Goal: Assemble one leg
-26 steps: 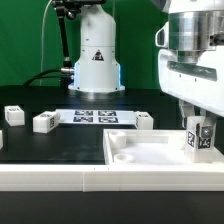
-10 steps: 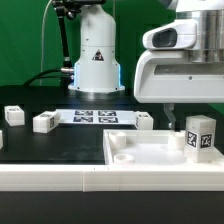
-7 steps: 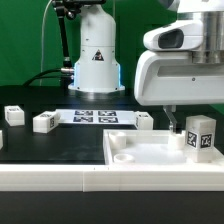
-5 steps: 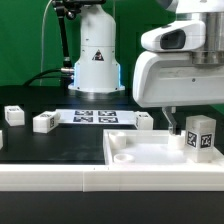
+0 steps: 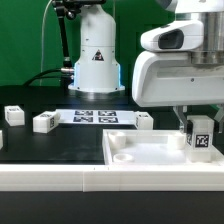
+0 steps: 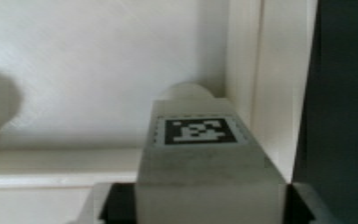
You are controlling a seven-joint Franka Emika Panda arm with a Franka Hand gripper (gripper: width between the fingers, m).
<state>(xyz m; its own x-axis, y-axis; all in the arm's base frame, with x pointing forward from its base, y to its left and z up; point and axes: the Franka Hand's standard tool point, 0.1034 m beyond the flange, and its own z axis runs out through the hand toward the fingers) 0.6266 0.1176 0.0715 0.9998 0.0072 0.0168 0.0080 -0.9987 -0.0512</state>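
1. I am watching a black table with a Franka arm whose white base [image 5: 96, 55] stands at the back, near the middle of the exterior view.
2. The arm's white wrist housing fills the exterior view's upper right, and the gripper [image 5: 199, 128] hangs below it over the large white panel [image 5: 150, 152].
3. The leg [image 5: 200, 137], a stubby white post with a black-and-white square marker on its near face, stands upright in the panel's corner at the exterior view's right.
4. In the wrist view I see the leg [image 6: 204, 150] held between two dark fingers [image 6: 114, 202], one against each side, so the jaws are closed on the leg.
5. Whether the leg's foot touches the panel floor, I cannot tell.
6. In the wrist view the panel's raised rim [image 6: 243, 60] runs just beside the leg.
7. Four more white pieces lie loose on the table: one [image 5: 12, 114] at the exterior view's far left, two [image 5: 44, 122] just to its right, and one [image 5: 145, 121] behind the panel.
8. The marker board [image 5: 96, 116] lies flat between the third and fourth loose pieces, in front of the arm's base.
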